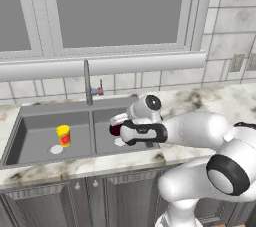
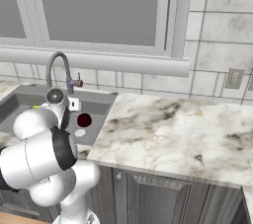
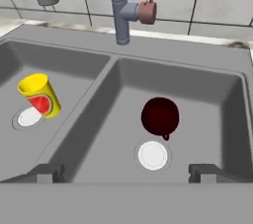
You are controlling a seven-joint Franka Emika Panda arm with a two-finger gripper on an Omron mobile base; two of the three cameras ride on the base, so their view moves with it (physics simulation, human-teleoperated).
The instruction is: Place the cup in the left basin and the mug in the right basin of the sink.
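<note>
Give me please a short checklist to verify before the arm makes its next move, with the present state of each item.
1. Cup is in the left basin, upright beside its white drain: ok.
2. Mug is in the right basin, just behind its drain: ok.
3. Gripper is open and holds nothing; the mug stands apart from its fingertips: ok.
4. Mug is upright: cannot tell, it looks like a dark rounded shape from the hand view.
5. Way up and back is free: the faucet stands behind the divider, away from the gripper: ok, most likely.
6. Something else still to move: the counter at the right of the sink bears nothing: ok.
</note>
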